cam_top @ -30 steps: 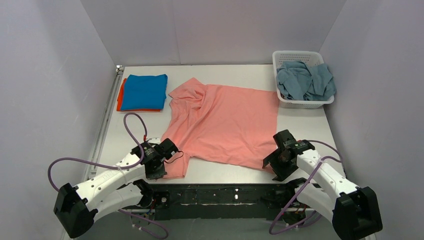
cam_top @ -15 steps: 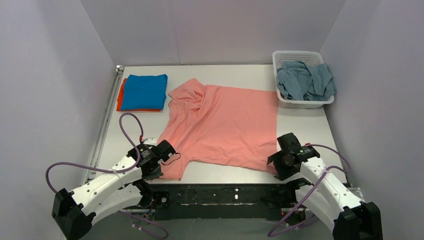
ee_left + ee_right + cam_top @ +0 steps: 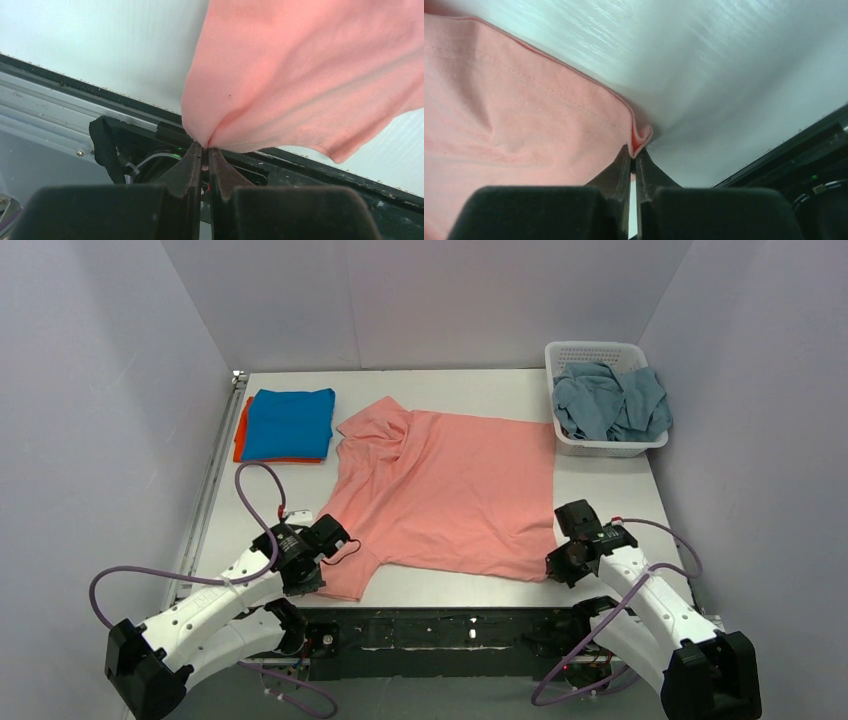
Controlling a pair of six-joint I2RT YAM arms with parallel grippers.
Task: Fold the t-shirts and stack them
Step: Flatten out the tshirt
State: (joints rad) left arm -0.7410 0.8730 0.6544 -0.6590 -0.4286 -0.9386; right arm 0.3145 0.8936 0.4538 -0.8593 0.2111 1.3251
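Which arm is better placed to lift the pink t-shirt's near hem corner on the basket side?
Right. The right gripper, jaws shut, pinches that corner of the pink t-shirt; the left gripper holds the sleeve side, across the shirt.

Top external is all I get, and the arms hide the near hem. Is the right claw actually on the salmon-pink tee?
Observer: Yes. The right wrist view shows the right claw pinched shut on a small upturned fold at the corner of the salmon-pink t-shirt.
Operator: And the other side?
Observer: In its wrist view the left claw is shut too, with a gathered bit of the same shirt's edge between its tips; the fabric fans out from the pinch.
Operator: Right corner lifted yet?
Observer: Only the pinched tip puckers up. The cloth next to it looks flat on the table.
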